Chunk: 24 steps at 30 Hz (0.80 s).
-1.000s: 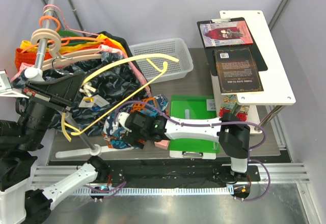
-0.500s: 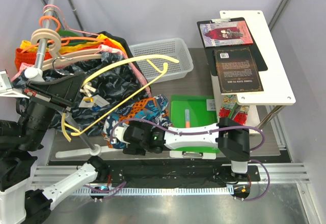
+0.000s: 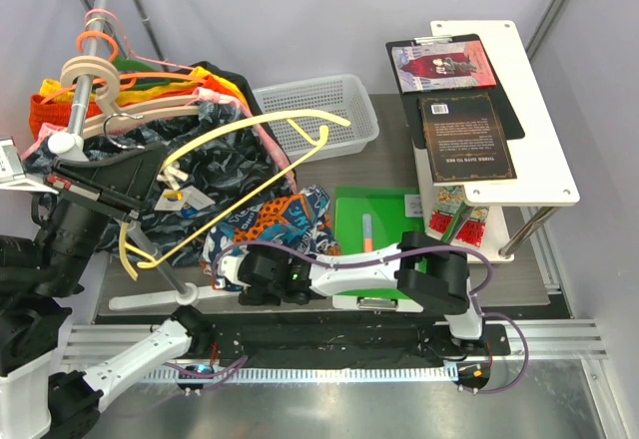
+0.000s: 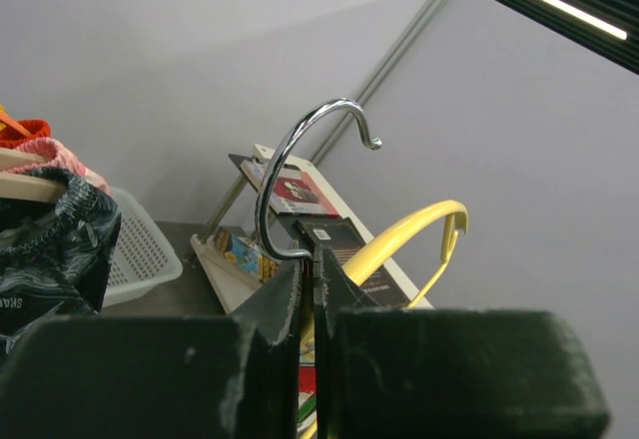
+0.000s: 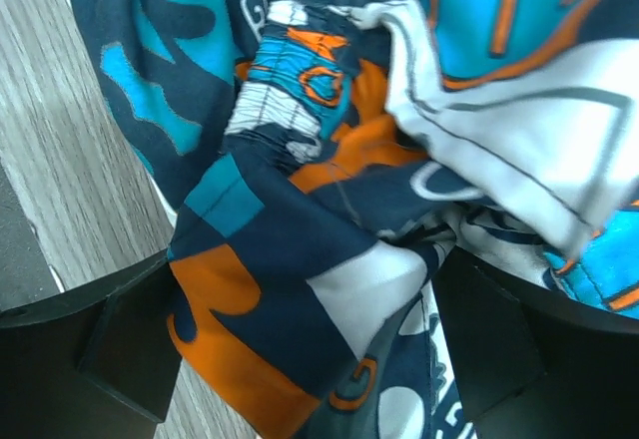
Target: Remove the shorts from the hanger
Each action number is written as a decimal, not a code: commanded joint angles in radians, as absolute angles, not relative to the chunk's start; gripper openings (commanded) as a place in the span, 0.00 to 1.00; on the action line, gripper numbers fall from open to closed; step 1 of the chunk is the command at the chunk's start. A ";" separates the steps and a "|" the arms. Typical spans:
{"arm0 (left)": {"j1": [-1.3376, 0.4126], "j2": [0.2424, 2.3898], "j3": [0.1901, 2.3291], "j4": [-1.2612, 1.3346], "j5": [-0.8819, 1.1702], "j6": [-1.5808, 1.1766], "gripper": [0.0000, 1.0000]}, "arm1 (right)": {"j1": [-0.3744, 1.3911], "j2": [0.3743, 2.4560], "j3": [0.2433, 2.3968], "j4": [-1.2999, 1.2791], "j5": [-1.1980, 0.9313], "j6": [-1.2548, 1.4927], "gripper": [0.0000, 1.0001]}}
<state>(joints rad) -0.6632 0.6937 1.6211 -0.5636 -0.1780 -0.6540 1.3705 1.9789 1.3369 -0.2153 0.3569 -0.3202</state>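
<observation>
The shorts (image 3: pixel 295 215), printed in blue, teal, orange and white, lie crumpled on the table, apart from the hanger. My right gripper (image 3: pixel 242 273) is low at their near-left edge. Its jaws stand wide open, with folds of the shorts (image 5: pixel 329 160) bunched between the two fingers (image 5: pixel 110 334). The pale yellow hanger (image 3: pixel 250 120) is held up over the left of the table. My left gripper (image 3: pixel 155 168) is shut on it at the base of its metal hook (image 4: pixel 334 105). One yellow arm (image 4: pixel 404 231) arches away to the right.
A clothes rail (image 3: pixel 100 70) at the left carries other hangers, orange garments and a dark navy leaf-print garment (image 3: pixel 230 160). A white mesh basket (image 3: pixel 319 110) sits at the back. A green box (image 3: pixel 384 229) lies right of the shorts, next to a white shelf (image 3: pixel 544 185) with books.
My right gripper has slid toward the near-left edge of the table, uncovering more of the shorts. The left arm and the hanger have stayed put.
</observation>
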 commanded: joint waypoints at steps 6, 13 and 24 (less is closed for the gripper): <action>-0.660 0.696 1.657 -0.540 -0.163 -0.660 0.00 | 1.364 2.063 1.377 -0.164 0.328 -0.330 0.69; -0.660 0.701 1.670 -0.543 -0.161 -0.661 0.00 | 1.355 2.056 1.391 -0.123 0.463 -0.347 0.21; -0.660 0.709 1.666 -0.525 -0.158 -0.661 0.00 | 1.355 1.821 1.407 -0.037 0.563 -0.403 0.01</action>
